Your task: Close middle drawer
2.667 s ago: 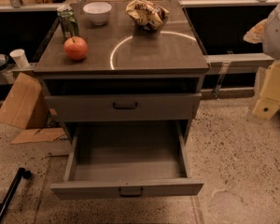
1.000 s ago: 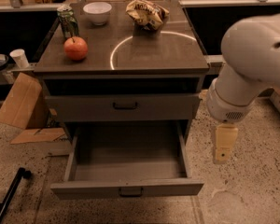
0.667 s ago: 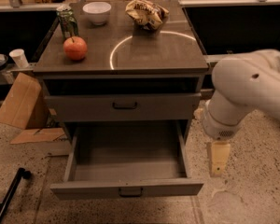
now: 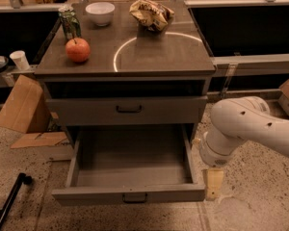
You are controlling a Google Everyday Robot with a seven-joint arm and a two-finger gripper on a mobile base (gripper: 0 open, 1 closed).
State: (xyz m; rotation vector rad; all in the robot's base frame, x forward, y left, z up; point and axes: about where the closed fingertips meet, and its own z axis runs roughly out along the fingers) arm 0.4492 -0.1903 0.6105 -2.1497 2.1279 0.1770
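Note:
The middle drawer [image 4: 101, 195] is pulled far out of the grey cabinet. Its low front with a small dark pull faces me, and its deep grey tray is bare inside. The taller-fronted top drawer [image 4: 86, 111] above it sits nearly flush. The lowest drawer is hidden under the open one. My white arm [image 4: 241, 124] comes in from the right. My gripper [image 4: 214, 183] hangs down as a cream block just beside the open drawer's right front corner, close to it; I cannot tell if it touches.
On the cabinet top stand a red apple [image 4: 77, 49], a green can [image 4: 69, 23], a white bowl [image 4: 100, 12] and a crumpled chip bag [image 4: 151, 14]. Cardboard [image 4: 17, 105] and a white cup [image 4: 20, 60] are at the left. A black pole [image 4: 9, 201] lies at the lower left.
My arm has swung in from the right and lowered. The gripper has dropped down to the open drawer's right front corner. The drawer has not moved.

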